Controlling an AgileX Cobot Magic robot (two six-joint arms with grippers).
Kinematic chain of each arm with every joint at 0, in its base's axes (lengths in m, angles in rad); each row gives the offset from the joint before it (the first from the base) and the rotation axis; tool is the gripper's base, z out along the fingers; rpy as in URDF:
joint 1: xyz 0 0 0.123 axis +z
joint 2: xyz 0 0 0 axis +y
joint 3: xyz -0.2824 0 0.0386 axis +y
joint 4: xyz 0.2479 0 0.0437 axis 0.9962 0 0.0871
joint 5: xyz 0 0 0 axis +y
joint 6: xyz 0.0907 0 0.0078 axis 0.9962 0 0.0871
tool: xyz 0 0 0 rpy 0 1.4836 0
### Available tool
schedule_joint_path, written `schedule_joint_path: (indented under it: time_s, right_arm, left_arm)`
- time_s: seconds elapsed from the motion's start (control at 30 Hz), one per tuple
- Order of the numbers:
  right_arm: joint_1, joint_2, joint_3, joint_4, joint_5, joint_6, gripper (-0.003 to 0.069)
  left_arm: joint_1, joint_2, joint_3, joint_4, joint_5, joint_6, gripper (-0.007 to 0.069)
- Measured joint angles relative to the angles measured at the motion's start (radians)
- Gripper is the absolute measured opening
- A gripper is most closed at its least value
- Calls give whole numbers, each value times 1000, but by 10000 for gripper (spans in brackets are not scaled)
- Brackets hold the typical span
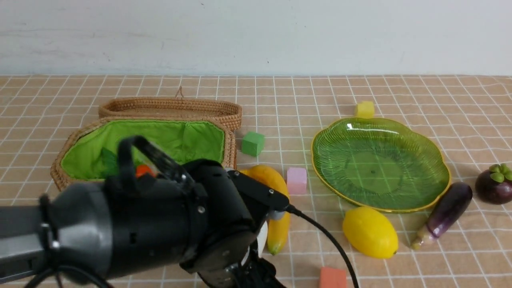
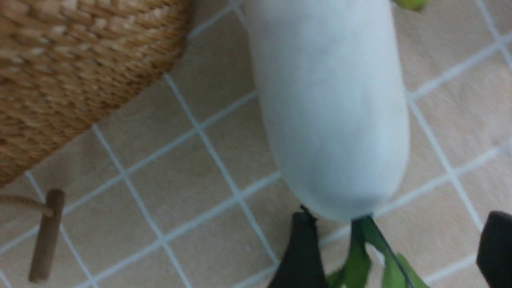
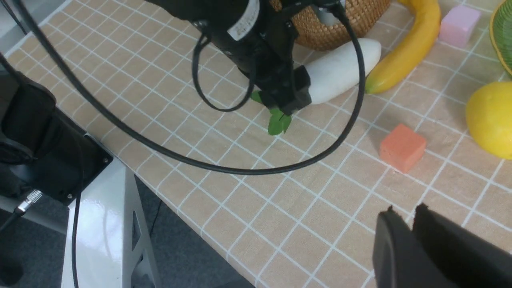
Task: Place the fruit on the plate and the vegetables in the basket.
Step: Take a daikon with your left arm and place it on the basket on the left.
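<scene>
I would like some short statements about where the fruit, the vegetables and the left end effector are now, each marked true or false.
1. The plate holds nothing. True.
2. The lemon lies on the plate. False: it lies on the tablecloth, in front of the plate.
3. The radish lies outside the basket. True.
4. The eggplant is inside the basket. False: it lies on the tablecloth beside the plate.
5. The left end effector is at the radish's leafy end. True.
</scene>
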Motion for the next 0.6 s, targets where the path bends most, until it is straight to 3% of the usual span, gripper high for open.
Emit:
schedule_joint_path:
  time_s: [0.07,0.2,0.3,0.37,0.43,0.6]
  right_arm:
    - [0,-2,0,0,0,0,91]
    - [0,-5,0,-3,0,-2,95]
    - [0,-5,0,-3,0,-2,96]
    - [0,-5,0,-3,0,-2,96]
    - [0,-5,0,-4,0,-2,97]
    - [0,-5,0,-3,0,-2,99]
  left_arm:
    - [0,32,-1,71,-36,-52,629]
    - [0,93,-4,163,-91,-145,652]
    - [0,129,-7,194,-101,-191,617]
    - [0,162,-7,203,-99,-222,528]
    - [0,170,-9,211,-93,-240,499]
    - [0,153,-10,204,-43,-275,505]
